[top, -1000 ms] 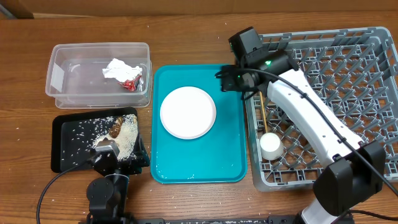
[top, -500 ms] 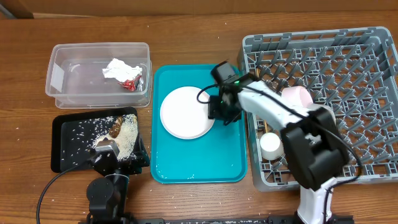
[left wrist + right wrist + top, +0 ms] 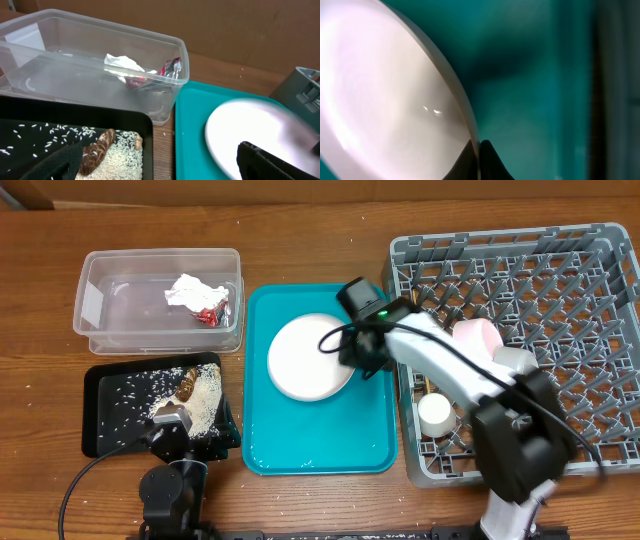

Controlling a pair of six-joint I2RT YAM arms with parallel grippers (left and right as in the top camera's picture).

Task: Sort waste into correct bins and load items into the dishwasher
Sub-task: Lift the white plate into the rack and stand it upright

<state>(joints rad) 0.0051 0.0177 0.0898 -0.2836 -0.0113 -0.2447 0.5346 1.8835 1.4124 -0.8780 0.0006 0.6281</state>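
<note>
Dish rack, grey, filled the right side of the overhead frame, and the teal tray sat at centre. Just above this tray was the plate, its right rim clamped by the right gripper. The left gripper was spread apart above the black tray, lower left.

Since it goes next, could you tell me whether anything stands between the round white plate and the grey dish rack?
Only the wall of the grey plastic dish rack beside the teal tray, which the round white plate must clear. Just inside sit a small white cup and thin wooden chopsticks.
</note>
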